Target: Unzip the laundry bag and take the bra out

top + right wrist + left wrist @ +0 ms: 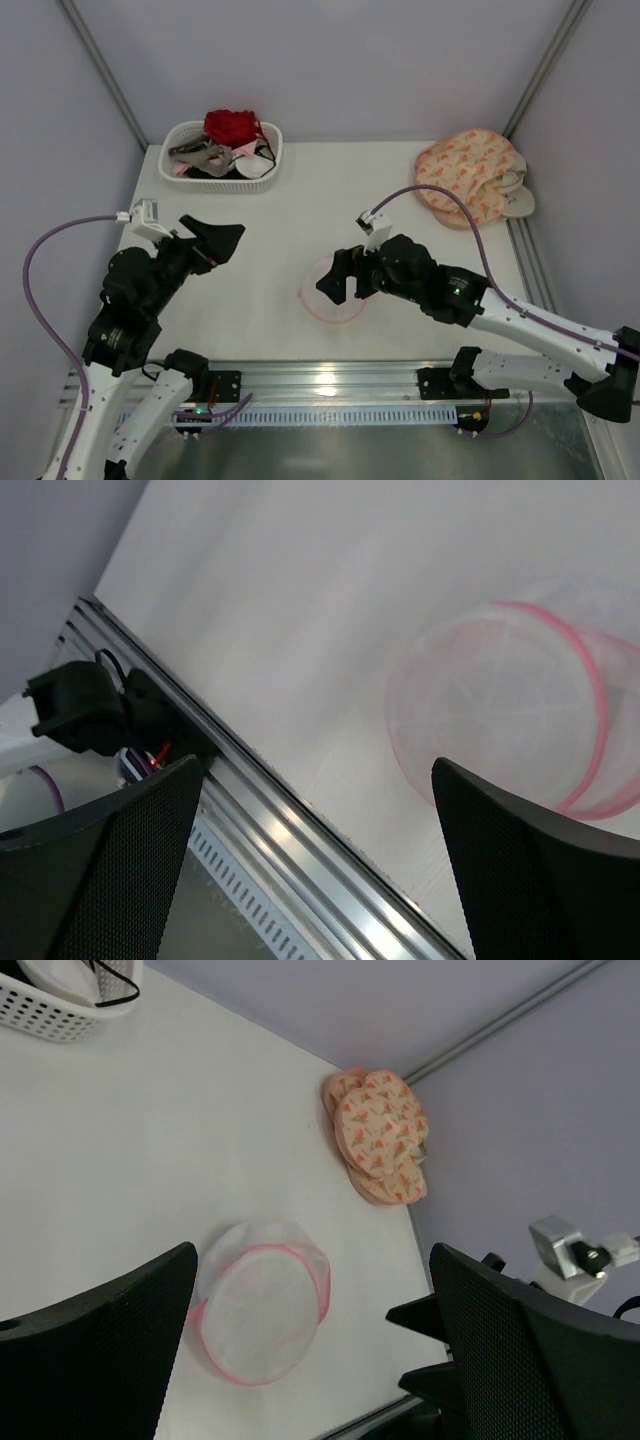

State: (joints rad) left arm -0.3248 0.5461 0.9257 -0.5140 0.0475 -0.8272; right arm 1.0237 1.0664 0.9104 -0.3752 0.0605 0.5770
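Aluminium rail (330, 375) up front, left gripper (215, 240) held above the table, fingers spread wide and empty, right gripper (340, 278) also spread, right over the laundry bag (318, 305), round mesh pouch lying mid-table near the front, peach patterned fabric (465, 175) back right, white basket (275, 150) back left.
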